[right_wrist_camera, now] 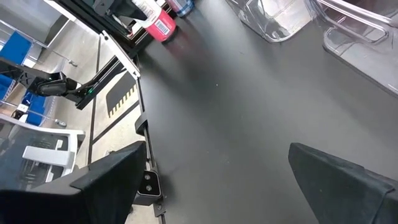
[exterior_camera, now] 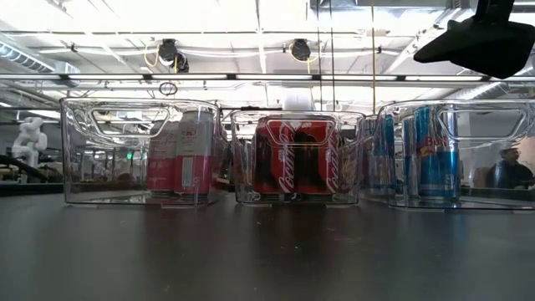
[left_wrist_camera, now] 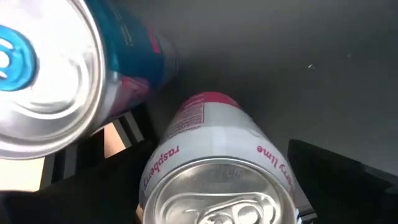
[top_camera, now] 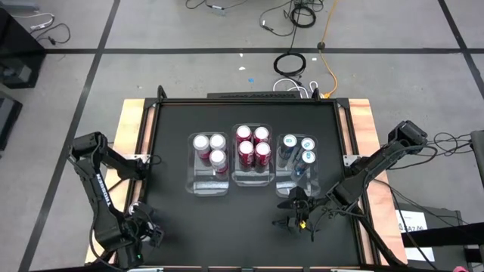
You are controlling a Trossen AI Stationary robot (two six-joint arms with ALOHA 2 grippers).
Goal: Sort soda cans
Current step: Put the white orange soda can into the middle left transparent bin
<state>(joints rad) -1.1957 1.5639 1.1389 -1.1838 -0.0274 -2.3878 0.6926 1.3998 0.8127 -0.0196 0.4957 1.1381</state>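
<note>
The left tool (top_camera: pixel 144 234) hangs open over two loose cans (left_wrist_camera: pixel 214 168) at the surface's (top_camera: pixel 174 211) corner; next it must close on one. The right tool (top_camera: pixel 296 214) waits open.

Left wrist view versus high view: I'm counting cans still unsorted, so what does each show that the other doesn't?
Only the left wrist view shows two loose cans standing on the black table: a white-and-pink raspberry lime can right at the lens and a teal can beside it. Only the high view shows the three clear bins: three white cans, four red cans, three teal cans, plus the open right gripper. Both share the black table; the left gripper sits at its near-left corner.
</note>
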